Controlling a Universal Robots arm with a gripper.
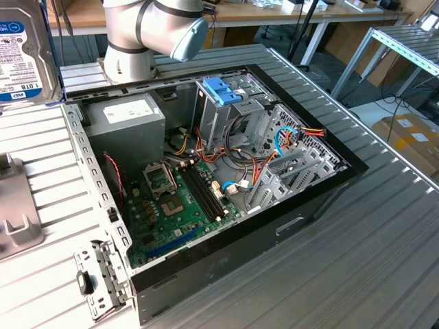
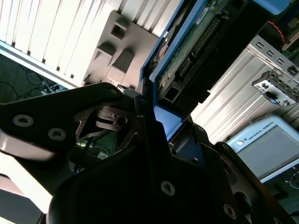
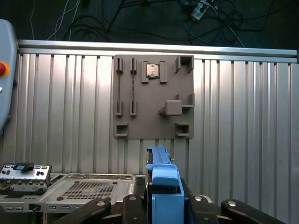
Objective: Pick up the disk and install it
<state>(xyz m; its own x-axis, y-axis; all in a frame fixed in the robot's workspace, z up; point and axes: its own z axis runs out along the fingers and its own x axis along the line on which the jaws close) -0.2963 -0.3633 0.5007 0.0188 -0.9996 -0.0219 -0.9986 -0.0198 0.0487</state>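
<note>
Disk (image 1: 20, 55) clamped by its blue rails in the hand (image 3: 164, 207); open computer case (image 1: 274, 233) nearby

Ribbed aluminium table top (image 1: 384, 233) fills most of the exterior view, and in the first wrist view its slats run to an edge rail (image 3: 154, 45). Behind it is a wooden workbench (image 1: 274, 14) on white legs; at the exterior view's right, a metal frame rack (image 1: 405, 44) and a cardboard box (image 1: 411, 140) on pale floor (image 1: 367, 113). Past the rail in the first wrist view, dark floor (image 3: 56, 18) with loose black cables (image 3: 140, 21); light is even.
</note>
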